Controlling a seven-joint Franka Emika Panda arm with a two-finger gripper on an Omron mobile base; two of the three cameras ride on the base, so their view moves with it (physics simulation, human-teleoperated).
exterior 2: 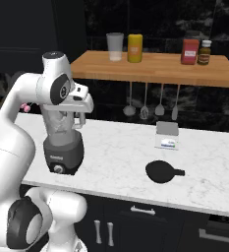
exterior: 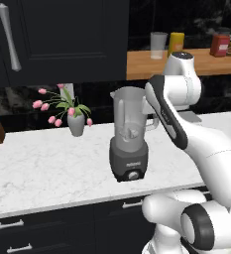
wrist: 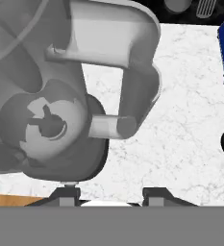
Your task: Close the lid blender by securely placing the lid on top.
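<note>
- Black and flat, the lid (exterior 2: 161, 172) lies on the white marble counter (exterior 2: 121, 152), well apart from the blender (exterior 2: 63, 140), at about 3 o'clock from it in the right base view; its small tab points to 3 o'clock
- The blender jar stands open-topped on its dark base, handle toward the lid's side; the hand view looks down into it at the blade
- The gripper (wrist: 112, 193) hovers above the jar's handle (wrist: 132, 81); its two dark tips stand a little apart with nothing between them, so it carries nothing
- Judged from this, the step in hand is the reach for the lid, not yet begun in earnest: the arm is over the blender while the lid waits across the counter
- The next move likely calls for swinging toward 3 o'clock, dropping low over the disc, and gripping its tab or rim, since a flat disc gives little to pinch
- The blue-and-white box (exterior 2: 166, 136) sits just beyond the lid at 12 o'clock; its label is too small to read
- Shelf jars (exterior 2: 189, 51) bear labels, also unreadable
</note>
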